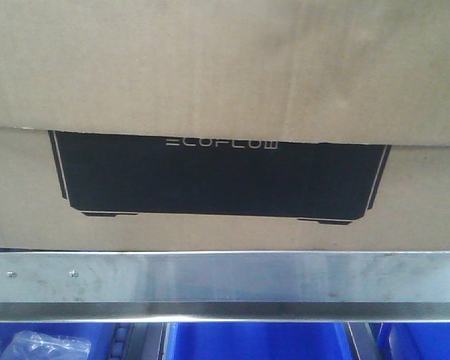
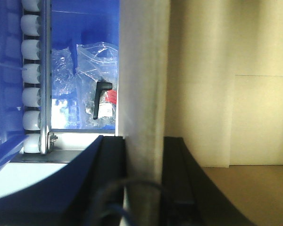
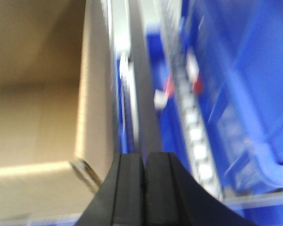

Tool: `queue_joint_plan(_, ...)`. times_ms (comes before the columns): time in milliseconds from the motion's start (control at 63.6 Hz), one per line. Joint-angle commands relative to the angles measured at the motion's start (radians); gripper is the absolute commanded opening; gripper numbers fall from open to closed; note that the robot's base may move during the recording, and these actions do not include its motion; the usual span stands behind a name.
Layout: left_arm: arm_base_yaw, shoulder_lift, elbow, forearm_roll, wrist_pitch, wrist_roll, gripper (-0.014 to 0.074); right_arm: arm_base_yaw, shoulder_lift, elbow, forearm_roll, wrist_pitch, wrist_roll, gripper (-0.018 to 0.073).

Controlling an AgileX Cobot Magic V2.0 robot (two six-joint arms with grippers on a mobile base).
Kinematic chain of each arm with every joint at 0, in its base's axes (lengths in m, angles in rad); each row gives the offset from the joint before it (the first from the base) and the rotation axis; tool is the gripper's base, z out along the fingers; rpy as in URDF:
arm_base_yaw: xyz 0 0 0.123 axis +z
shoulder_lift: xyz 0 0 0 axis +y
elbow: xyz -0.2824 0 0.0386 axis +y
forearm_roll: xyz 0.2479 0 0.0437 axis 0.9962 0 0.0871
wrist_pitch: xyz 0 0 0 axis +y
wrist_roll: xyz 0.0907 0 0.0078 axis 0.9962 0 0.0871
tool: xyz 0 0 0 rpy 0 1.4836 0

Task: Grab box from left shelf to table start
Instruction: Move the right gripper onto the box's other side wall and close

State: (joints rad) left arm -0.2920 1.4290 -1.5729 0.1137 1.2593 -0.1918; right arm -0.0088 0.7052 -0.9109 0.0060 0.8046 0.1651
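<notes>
The box, brown cardboard with a black ECOFLOW panel, fills the front view and rests on the left shelf behind its steel front rail. Neither gripper shows in that view. In the left wrist view my left gripper has its dark fingers standing either side of the box's cardboard edge, with the rest of the box to the right. My right gripper is shut with nothing between its fingers. It sits by the rail, and the box lies to its left. The table is out of view.
Blue bins sit under the rail on the lower level, one holding clear plastic bags and a small black part. White roller tracks run beside the bins. The right wrist view, with its bin, is blurred.
</notes>
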Motion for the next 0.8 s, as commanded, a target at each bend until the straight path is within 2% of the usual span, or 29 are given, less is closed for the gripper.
queue_joint_plan(0, -0.001, -0.031, -0.026, -0.037, 0.079, -0.009, -0.0012, 0.007, 0.072, -0.097, 0.013, -0.011, 0.000, 0.0169)
queue_joint_plan(110, -0.001, -0.031, -0.026, -0.037, 0.079, -0.009, -0.0012, 0.007, 0.149, -0.168, 0.026, 0.018, -0.001, 0.0411)
queue_joint_plan(220, -0.001, -0.031, -0.026, -0.037, 0.079, -0.009, -0.0012, 0.007, 0.227, -0.232, 0.028, 0.073, -0.017, 0.0572)
queue_joint_plan(362, -0.001, -0.031, -0.026, -0.037, 0.079, -0.009, -0.0012, 0.007, 0.317, -0.311, 0.070, 0.124, -0.056, 0.0582)
queue_joint_plan(535, -0.001, -0.031, -0.026, -0.037, 0.079, -0.009, -0.0012, 0.007, 0.389, -0.363, 0.145, 0.122, -0.090, 0.0582)
queue_joint_plan(787, -0.001, -0.031, -0.026, -0.037, 0.079, -0.009, -0.0012, 0.007, 0.501, -0.441, 0.153, 0.153, -0.105, 0.0582)
